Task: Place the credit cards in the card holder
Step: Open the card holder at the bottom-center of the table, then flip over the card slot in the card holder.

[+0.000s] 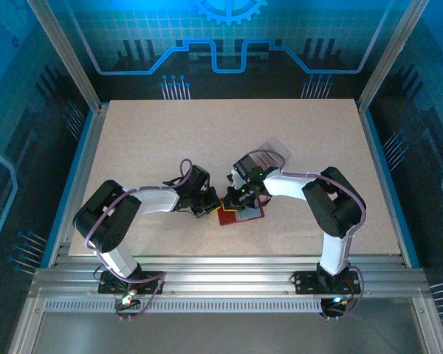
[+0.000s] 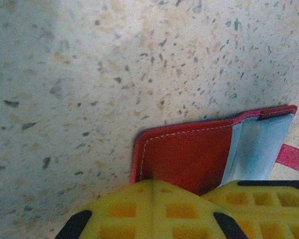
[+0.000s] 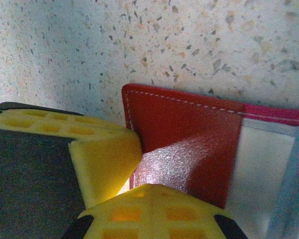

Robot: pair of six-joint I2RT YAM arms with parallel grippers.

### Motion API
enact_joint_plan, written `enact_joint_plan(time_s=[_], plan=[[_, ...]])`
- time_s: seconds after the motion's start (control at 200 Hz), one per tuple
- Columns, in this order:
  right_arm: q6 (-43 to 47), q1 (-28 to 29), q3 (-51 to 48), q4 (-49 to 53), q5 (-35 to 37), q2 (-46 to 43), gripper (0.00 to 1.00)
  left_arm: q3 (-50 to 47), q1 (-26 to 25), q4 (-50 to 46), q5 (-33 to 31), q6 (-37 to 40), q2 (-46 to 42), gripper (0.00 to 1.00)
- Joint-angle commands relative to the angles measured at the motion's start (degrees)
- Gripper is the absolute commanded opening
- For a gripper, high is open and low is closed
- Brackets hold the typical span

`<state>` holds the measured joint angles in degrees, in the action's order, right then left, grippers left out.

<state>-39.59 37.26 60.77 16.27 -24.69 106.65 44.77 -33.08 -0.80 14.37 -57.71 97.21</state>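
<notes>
The card holder point(image 1: 241, 215), a dark-red wallet, lies open on the table between my two grippers. My left gripper point(image 1: 206, 206) is shut, and its yellow tips point(image 2: 157, 185) are at the wallet's left red edge. My right gripper point(image 1: 245, 199) is also shut, its tips point(image 3: 149, 189) on the red flap point(image 3: 184, 129) close beside the left fingers point(image 3: 104, 154). Nothing shows between either pair of jaws. A pale greyish pocket point(image 2: 259, 147) and a pink snap tab point(image 2: 295, 157) lie on the wallet's right side. The credit cards point(image 1: 272, 153), pale and see-through, lie behind the right wrist.
The speckled beige table point(image 1: 170, 140) is bare across its back and left. Metal frame posts point(image 1: 66, 55) and blue side walls border it, and an aluminium rail point(image 1: 221, 276) runs along the near edge by the arm bases.
</notes>
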Motion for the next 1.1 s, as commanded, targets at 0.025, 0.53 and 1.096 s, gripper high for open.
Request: enact_joint_plan(time_s=[0.025,0.53,1.096], plan=[[3.77,-0.49,2.27,6.26,3.2,-4.6,0.0,1.55,-0.49,-5.37,-2.31,3.74,1.67,0.0],[16.65,-1.57,9.43,22.35,29.55,-1.1,0.32,3.66,-0.49,-9.53,-3.38,8.41,3.22,0.0],[18.99,-0.69,11.09,22.14,33.54,3.86,0.34,3.74,-0.42,-8.7,-2.46,8.05,3.69,0.0]])
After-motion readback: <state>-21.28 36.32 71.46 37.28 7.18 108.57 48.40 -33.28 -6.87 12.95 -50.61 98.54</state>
